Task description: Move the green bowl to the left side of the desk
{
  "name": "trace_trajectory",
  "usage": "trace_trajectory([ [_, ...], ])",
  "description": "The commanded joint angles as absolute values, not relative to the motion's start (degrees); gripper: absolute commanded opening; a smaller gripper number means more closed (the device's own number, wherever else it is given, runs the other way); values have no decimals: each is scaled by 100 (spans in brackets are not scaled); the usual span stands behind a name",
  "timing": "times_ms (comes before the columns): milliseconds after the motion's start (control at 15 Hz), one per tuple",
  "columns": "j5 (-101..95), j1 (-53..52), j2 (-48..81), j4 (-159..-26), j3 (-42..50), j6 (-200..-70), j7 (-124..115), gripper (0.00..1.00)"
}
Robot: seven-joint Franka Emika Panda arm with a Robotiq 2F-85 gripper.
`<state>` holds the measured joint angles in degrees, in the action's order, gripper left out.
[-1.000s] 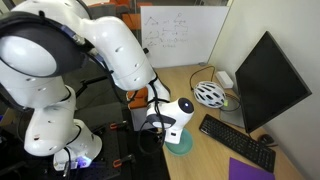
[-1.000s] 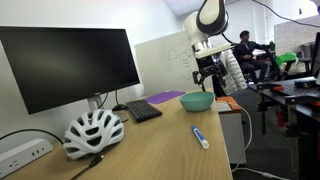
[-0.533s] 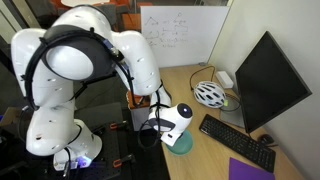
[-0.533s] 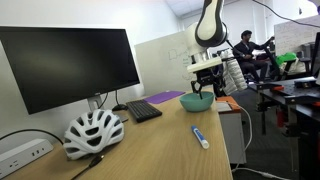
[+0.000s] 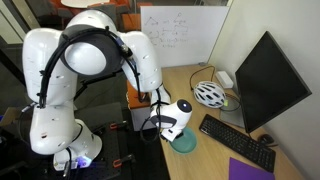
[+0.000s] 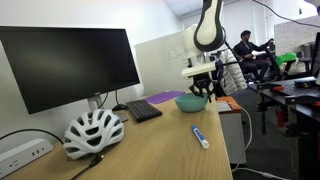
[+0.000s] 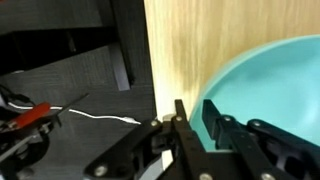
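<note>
Two fingers (image 7: 182, 122) of my pincer (image 7: 197, 114) straddle the rim of the green bowl (image 7: 270, 90), one inside and one outside, apparently clamped on it. That bowl sits close to the desk (image 7: 190, 50) edge. I judge the grasp made; next comes a small lift, then a level carry leftward. Farther along lies a white bicycle helmet (image 6: 93, 131).

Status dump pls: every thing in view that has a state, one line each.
green bowl: upright, empty, at the desk edge.
gripper: fingers straddle the bowl's rim; closure unclear.
monitor: screen dark.
helmet: resting on the desk, dome up.
marker: lying flat on the desk.
</note>
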<state>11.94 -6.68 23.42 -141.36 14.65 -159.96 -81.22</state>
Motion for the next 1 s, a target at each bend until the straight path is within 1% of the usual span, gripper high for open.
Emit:
trace_trajectory([
  [0, 963, -933, 2103, -14277, 1714, -16164, -8403, 0],
  [133, 922, -974, 1972, -14286, 1783, -16126, -8409, 0],
  [200, 876, -991, 1861, -14307, 1805, -16107, -8421, 2],
  [333, 734, -999, 1605, -14357, 1783, -16109, -8337, 0],
  [467, 614, -963, 1365, -14351, 1618, -16093, -8182, 1],
  [800, 107, -985, 946, -14149, 879, -15906, -7621, 1],
  [933, 455, -857, 1036, -13883, 377, -15687, -6987, 1],
])
